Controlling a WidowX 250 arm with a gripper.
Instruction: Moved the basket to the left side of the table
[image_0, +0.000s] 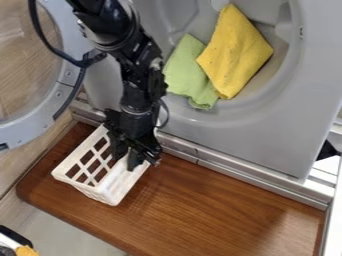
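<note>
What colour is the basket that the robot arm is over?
The basket is white, clearest in the camera view.

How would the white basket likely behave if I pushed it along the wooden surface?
The white basket would probably stay stiff, given its straight-edged walls; the open lattice suggests low weight. It may slide easily on the glossy wooden surface.

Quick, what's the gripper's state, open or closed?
Gripper: down at the basket; can't tell whether it's open or closed on it.
</note>
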